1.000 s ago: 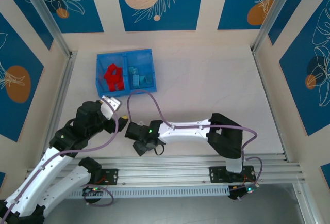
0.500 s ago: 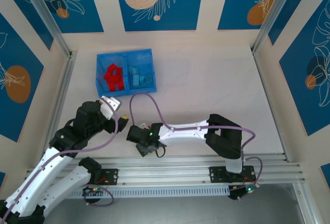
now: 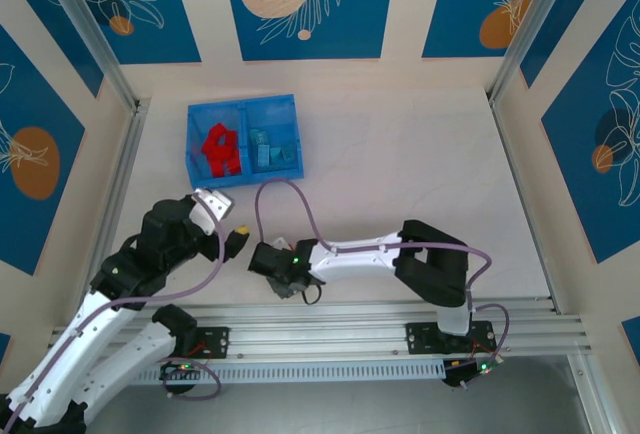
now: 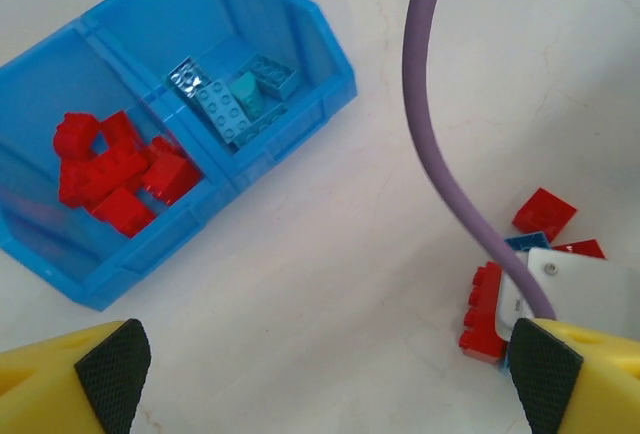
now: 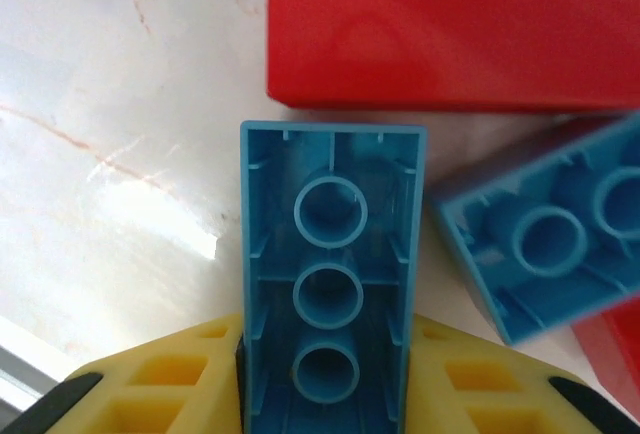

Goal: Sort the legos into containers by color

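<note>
Right pincer (image 5: 325, 346) clenched on a blue brick (image 5: 330, 274), hollow side up, low over the tabletop (image 5: 120, 104).
A red brick (image 5: 450, 39) and a second blue brick (image 5: 540, 244) lie just beside it, so lifting may drag them along or twist the grip. The tray (image 3: 243, 104) sits well apart, and the left pincer (image 4: 330, 379) hangs released.

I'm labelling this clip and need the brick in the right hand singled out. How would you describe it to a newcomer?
Find the right hand, low over the table. Between its yellow fingers sits a light blue brick, underside up, three round tubes in a row. The long red brick beyond it and the tilted blue brick beside it lie outside the fingers.
</note>
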